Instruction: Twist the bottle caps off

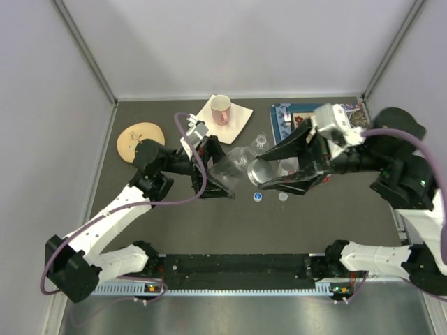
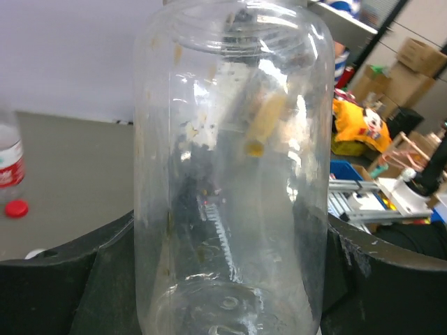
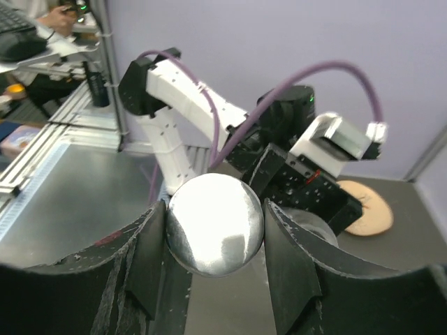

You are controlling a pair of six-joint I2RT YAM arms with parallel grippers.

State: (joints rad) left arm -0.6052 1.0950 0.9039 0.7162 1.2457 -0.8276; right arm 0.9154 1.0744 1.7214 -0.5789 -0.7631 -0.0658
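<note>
Left tool (image 2: 223, 269) is clamped on the squat bottle (image 2: 230, 174), whose body sits between its fingers. Right tool (image 3: 214, 218) is clamped on the silver cap (image 3: 214, 237), directly opposite the left tool.

the left arm (image 1: 115, 213) rises from its base, bends at the elbow and turns rightward, and the left gripper (image 1: 221, 177) has its jaws pressed on either side of the squat bottle (image 2: 223, 174). the right arm (image 1: 391, 167) stretches in from the right. the right gripper (image 3: 215, 241) faces the left one, clamped on the greyish cap (image 3: 213, 220).
</note>
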